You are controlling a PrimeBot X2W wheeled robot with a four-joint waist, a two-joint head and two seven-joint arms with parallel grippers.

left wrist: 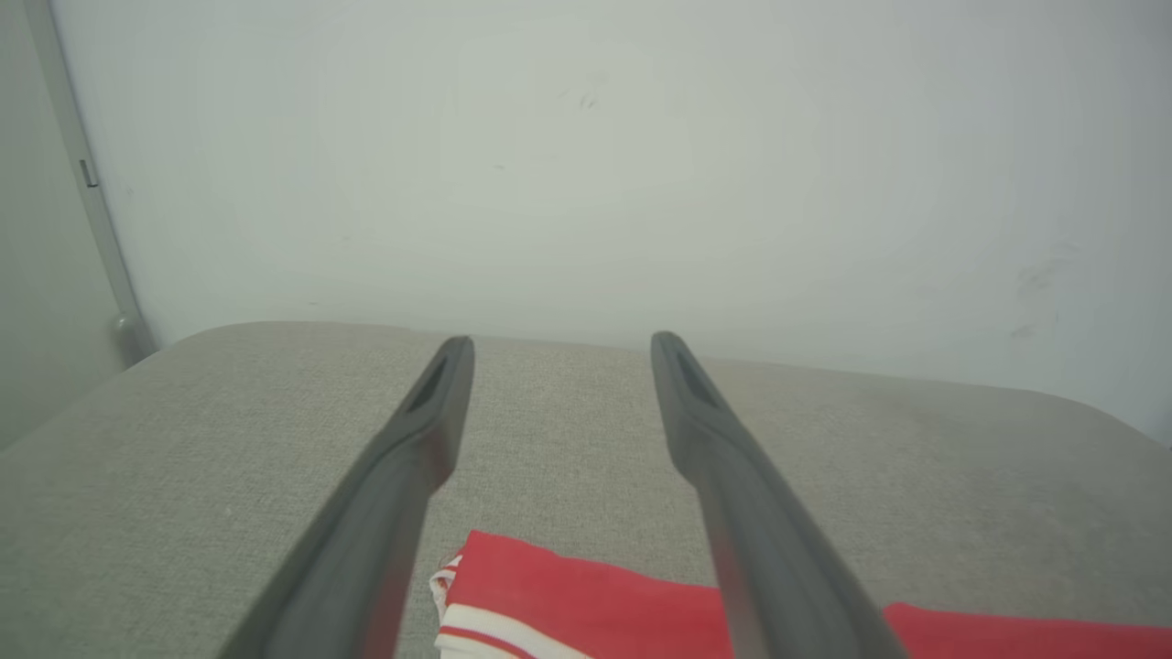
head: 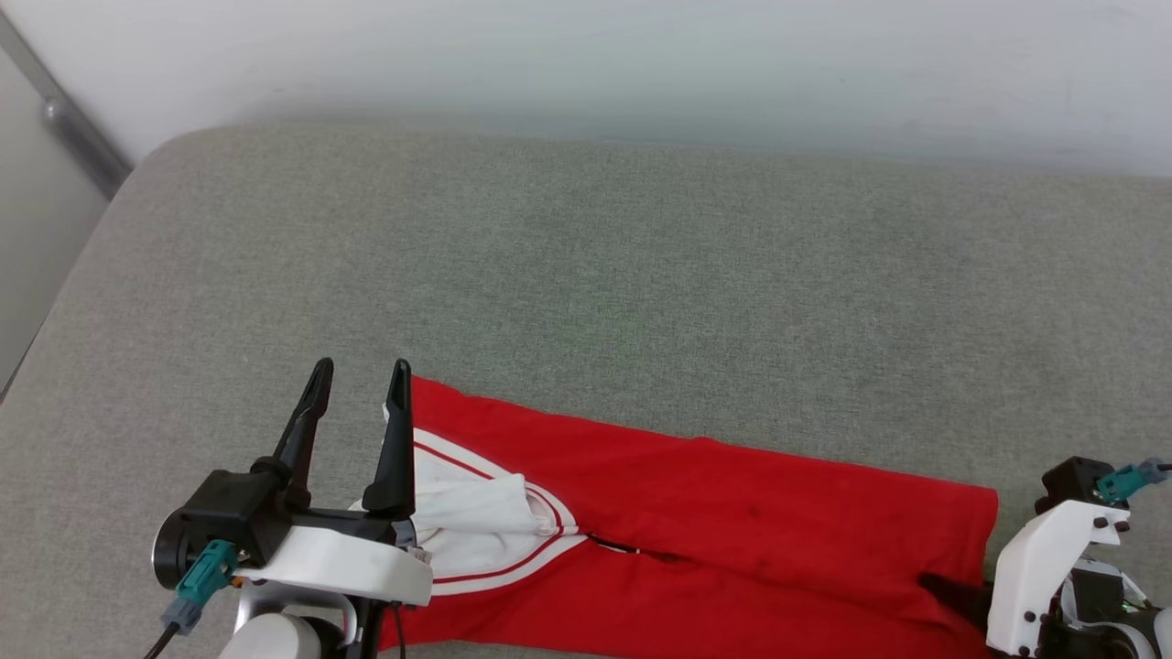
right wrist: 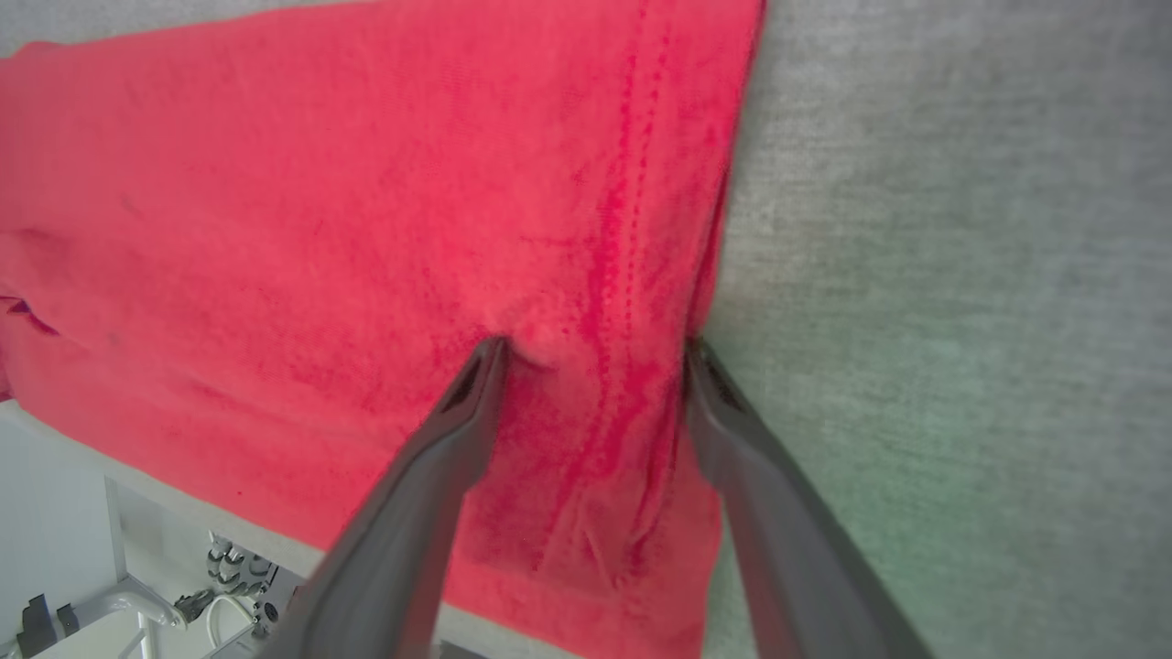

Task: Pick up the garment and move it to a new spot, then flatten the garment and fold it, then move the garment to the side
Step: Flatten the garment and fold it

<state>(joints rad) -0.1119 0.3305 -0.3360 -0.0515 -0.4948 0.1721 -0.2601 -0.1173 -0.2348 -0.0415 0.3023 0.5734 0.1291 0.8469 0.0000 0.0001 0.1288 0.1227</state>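
Nearest the lens are the two dark fingers of the right pincer (right wrist: 596, 346), spread wide and pressed tip-down on the hem end of the garment (right wrist: 320, 229). One tip dents the red cloth; the other stands at its edge, where the grey cushion (right wrist: 961, 275) begins. Nothing is clamped yet. The left pincer (head: 362, 366) hovers wide apart and empty, with the white-lined, striped collar just beside and below its right-hand finger. The garment lies as a long band stretching from one pincer to the other. This looks like a grasp for a fold. To do it well, the right fingers should close across every layer at the hem, the left should stay clear, and the right alone should lift the hem end and fold it over toward the collar.
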